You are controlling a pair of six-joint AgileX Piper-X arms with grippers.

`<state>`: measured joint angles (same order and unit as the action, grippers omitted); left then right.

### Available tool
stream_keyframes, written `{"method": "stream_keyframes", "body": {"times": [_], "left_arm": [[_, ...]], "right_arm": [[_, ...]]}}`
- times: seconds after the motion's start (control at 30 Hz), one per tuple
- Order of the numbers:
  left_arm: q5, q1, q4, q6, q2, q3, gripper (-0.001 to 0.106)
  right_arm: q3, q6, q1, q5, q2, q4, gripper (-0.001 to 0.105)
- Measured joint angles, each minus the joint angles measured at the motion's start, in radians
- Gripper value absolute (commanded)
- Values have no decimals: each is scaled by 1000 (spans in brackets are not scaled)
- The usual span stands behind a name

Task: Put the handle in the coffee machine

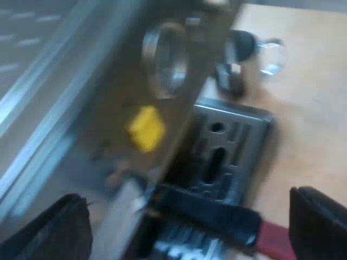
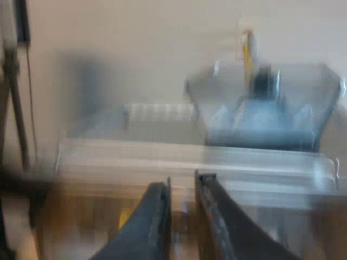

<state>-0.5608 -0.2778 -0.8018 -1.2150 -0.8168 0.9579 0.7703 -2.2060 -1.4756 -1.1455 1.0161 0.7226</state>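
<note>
The espresso machine's front [image 1: 162, 108] carries a round gauge [image 1: 165, 59] and a yellow tag [image 1: 146, 127]. The holder's dark handle [image 1: 209, 214] juts out from that front over the drip tray [image 1: 230, 143], and its red end [image 1: 274, 238] points away from the machine. My left gripper [image 1: 187, 216] is open, one finger on each side of the handle and neither touching it. My right gripper [image 2: 183, 179] hangs shut and empty in front of the machine's front panel, away from the bean hopper [image 2: 265, 108].
A tamper with a black knob [image 1: 239, 44], a measuring glass [image 1: 271, 57] and a small metal piece [image 1: 230, 80] stand on the wooden table [image 1: 309, 124] beyond the drip tray. A dark stand [image 2: 16, 108] rises beside the machine.
</note>
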Motion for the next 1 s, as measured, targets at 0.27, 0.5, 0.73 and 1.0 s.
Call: {"method": "stream_keyframes", "body": {"times": [0.27,0.5,0.73,1.0], "left_arm": [[-7,148,25,-103,123,2,75],[25,279,115,-292,146,76,76],[61,433,106,-312,146,146,76],[61,517,99,-358,146,178,76]], "right_arm": [[146,376,289,372,-6,-370,23],[263,440,468,682,-9,-723,64],[347,441,629,755,-104,-1097,66],[346,441,821,765,-250,-1330,66]]}}
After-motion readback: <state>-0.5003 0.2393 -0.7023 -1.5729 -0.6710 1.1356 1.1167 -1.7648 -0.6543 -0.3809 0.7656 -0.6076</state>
